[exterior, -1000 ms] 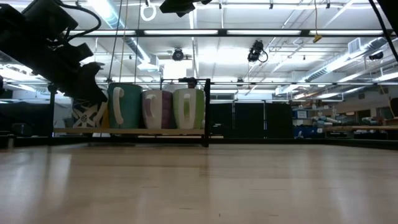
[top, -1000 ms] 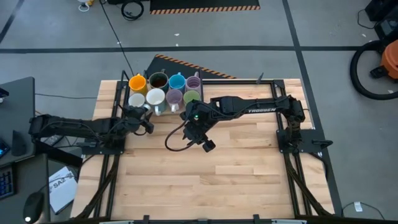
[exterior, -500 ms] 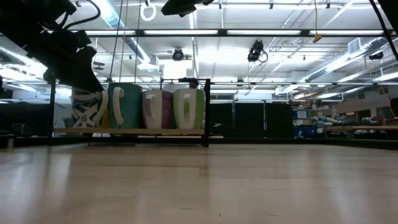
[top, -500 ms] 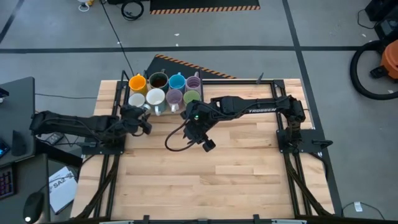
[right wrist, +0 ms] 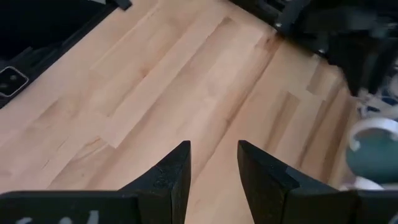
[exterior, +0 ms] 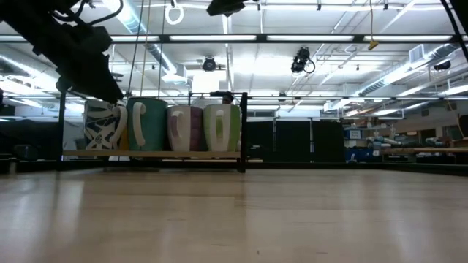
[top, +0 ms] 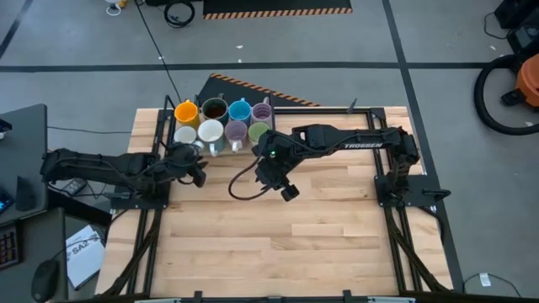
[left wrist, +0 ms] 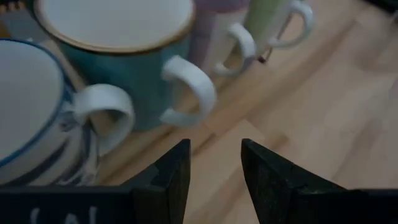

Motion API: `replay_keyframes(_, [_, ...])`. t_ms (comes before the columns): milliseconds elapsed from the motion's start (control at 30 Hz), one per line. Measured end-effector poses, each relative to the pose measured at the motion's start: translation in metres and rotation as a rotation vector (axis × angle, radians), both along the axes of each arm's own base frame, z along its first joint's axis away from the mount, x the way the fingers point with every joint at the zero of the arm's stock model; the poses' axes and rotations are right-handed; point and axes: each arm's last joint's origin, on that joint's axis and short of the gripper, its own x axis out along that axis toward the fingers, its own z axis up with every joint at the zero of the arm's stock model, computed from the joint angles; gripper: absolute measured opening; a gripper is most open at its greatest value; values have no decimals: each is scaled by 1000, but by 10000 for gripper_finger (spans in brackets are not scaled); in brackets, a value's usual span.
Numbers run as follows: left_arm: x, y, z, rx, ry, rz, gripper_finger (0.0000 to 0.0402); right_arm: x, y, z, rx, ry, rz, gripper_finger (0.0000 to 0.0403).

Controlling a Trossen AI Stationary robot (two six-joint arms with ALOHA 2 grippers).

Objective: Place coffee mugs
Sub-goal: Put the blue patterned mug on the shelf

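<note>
Pale butcher-block planks form the table (top: 278, 244), bare across its near half. Farther in, the right gripper (top: 286, 190) hangs over the middle of the boards, its fingers parted with only wood between them. At the left, the left gripper (top: 199, 171) sits just in front of the coffee mugs (top: 223, 122), jaws apart and empty, aimed at the white handle of a teal mug (left wrist: 124, 68). All eight mugs stand upright in two rows at the table's far edge.
</note>
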Motion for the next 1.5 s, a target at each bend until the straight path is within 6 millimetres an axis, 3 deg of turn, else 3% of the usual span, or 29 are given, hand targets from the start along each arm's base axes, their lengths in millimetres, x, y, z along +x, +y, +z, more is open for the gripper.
replay_keyframes(267, [8, -4, 16, -40, 237, -53, 148, -19, -9, 15, -55, 31, -97, 137])
replay_keyframes(433, [16, -7, 27, -31, 363, -50, 148, -34, -15, 21, 20, 72, -154, 137])
replay_keyframes(633, [22, -8, 20, -31, 427, -47, 148, -41, -12, -15, -3, 31, -172, 129])
replay_keyframes(867, [26, -20, 12, 4, 410, -93, 148, -72, -10, -53, 46, -118, -200, 125])
replay_keyframes(1000, [28, -20, 23, 40, 388, -88, 148, -90, -10, -70, 60, -213, -213, 124])
replay_keyframes(1133, [24, -9, 30, -13, 400, 31, 148, -99, -11, -79, 64, -275, -263, 125])
replay_keyframes(1500, [26, 23, 67, -80, 448, 189, 148, -106, -6, -109, 81, -402, -241, 125])
